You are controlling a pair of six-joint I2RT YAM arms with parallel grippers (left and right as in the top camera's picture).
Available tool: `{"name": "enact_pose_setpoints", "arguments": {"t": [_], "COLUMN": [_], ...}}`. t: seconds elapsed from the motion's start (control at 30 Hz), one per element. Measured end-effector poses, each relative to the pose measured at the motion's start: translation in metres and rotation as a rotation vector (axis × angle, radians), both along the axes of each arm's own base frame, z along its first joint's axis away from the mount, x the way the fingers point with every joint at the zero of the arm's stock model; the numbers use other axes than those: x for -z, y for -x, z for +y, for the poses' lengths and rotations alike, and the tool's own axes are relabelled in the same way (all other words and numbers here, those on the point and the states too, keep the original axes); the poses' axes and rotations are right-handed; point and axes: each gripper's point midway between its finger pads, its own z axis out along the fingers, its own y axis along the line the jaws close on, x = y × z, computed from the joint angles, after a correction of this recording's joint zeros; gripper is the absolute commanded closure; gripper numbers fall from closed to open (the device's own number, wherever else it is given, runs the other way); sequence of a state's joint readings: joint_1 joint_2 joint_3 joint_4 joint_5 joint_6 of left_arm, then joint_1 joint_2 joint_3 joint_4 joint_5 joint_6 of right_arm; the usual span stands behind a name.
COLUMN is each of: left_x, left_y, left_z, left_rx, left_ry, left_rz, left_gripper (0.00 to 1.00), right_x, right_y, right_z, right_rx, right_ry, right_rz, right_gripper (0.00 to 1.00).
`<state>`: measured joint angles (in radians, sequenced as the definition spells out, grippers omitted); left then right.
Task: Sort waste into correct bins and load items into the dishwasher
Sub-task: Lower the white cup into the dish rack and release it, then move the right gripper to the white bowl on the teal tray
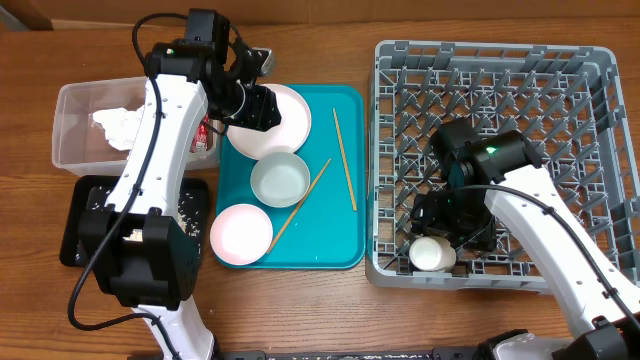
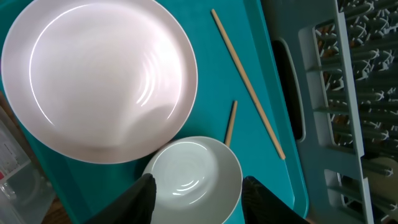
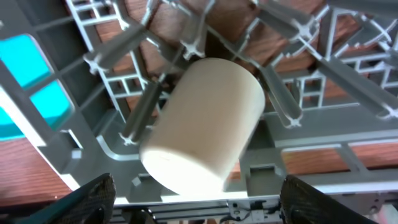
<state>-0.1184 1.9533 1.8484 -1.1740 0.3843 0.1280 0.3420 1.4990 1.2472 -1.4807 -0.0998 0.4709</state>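
Observation:
On the teal tray [image 1: 345,180] lie a pale pink plate [image 1: 275,120], a white bowl [image 1: 280,180], a smaller pale pink plate and two chopsticks [image 1: 344,160]. My left gripper [image 2: 199,198] is open above the tray, its fingers over the larger plate, next to the white bowl. A small white cup [image 1: 432,254] lies on its side in the grey dish rack [image 1: 500,60]. My right gripper [image 3: 199,199] is open just above the cup [image 3: 202,124]. A crumpled napkin [image 1: 118,125] lies in the clear tub [image 1: 75,100].
A black tray [image 1: 85,215] with scattered rice grains sits in front of the clear tub. A red wrapper [image 1: 205,135] shows at the tub's right end, behind my left arm. The rack's upright pegs surround the cup.

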Motion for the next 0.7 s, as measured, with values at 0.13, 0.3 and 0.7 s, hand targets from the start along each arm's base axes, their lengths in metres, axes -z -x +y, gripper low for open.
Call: {"name": "enact_pose_setpoints", "arguments": {"t": [0.13, 0.3, 0.7], "left_x": [0.000, 0.000, -0.054], "left_y": [0.000, -0.001, -0.020], "left_z": [0.000, 0.000, 0.058], "left_rx": [0.000, -0.003, -0.223], "left_ry": [0.000, 0.001, -0.030], "left_rz": [0.000, -0.002, -0.061], "left_gripper": [0.53, 0.54, 0.40], "right_x": [-0.005, -0.056, -0.041], "right_y": [-0.013, -0.086, -0.172], "right_z": [0.003, 0.031, 0.149], "right_rx": [0.001, -0.048, -0.215], "right_ry": [-0.014, -0.127, -0.388], "right_rz": [-0.053, -0.376, -0.596], "right_gripper": [0.18, 0.29, 0.37]}}
